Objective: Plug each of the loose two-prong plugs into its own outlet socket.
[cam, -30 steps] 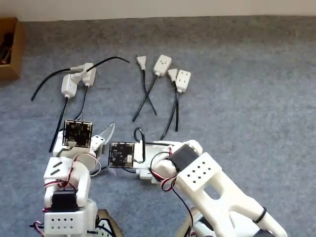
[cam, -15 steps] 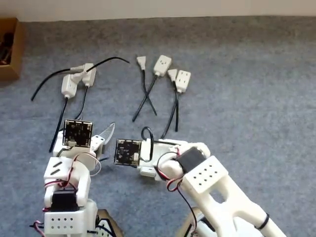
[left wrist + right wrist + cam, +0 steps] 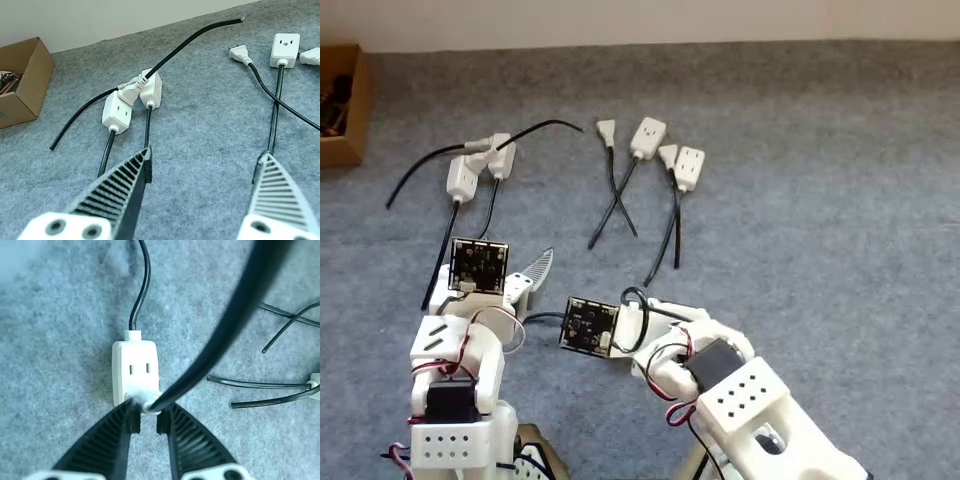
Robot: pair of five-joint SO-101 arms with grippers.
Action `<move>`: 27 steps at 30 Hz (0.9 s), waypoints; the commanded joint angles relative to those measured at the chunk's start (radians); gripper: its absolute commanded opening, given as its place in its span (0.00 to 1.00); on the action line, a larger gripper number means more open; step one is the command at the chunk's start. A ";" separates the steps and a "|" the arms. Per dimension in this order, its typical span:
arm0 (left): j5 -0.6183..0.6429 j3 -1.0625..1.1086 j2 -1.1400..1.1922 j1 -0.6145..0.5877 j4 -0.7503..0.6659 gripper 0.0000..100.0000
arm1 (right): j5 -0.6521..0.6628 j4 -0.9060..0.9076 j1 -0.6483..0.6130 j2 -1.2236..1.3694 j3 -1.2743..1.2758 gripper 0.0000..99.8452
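We see the R gripper [image 3: 148, 416] pinched narrow on the held plug [image 3: 149, 405], white, w/ its black cable [image 3: 235, 315] arcing up past the cam. That plug sits right against the end of the near socket [image 3: 135, 367], which lies slots-up on the grey carpet [image 3: 820, 200]; we can't tell if the prongs are in. The L gripper [image 3: 206, 156] is spread wide w/ nothing in it, well above the carpet, facing a socket pair [image 3: 117, 107] w/ a cabled plug [image 3: 129, 91] lying across it. Farther back in the high view sit a loose plug [image 3: 606, 128], the mid socket [image 3: 648, 135], a 2nd loose plug [image 3: 668, 152] and, just beside it, the end socket [image 3: 689, 167]. A cardboard box [image 3: 340, 105] sits at the carpet's far edge.
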 commanded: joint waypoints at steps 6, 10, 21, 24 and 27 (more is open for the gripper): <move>-0.006 -0.004 -0.002 -0.004 -0.017 0.31 | -0.058 -0.077 0.035 0.027 0.064 0.01; -0.005 -0.004 -0.002 -0.004 -0.017 0.31 | -0.058 -0.114 0.045 0.027 0.099 0.01; -0.005 -0.004 -0.002 -0.004 -0.017 0.31 | -0.058 -0.113 0.101 0.016 0.122 0.01; -0.005 -0.004 -0.002 -0.004 -0.017 0.31 | -0.057 -0.113 0.111 0.016 0.122 0.01; -0.005 -0.004 -0.002 -0.004 -0.018 0.31 | -0.077 -0.107 0.113 0.015 0.114 0.01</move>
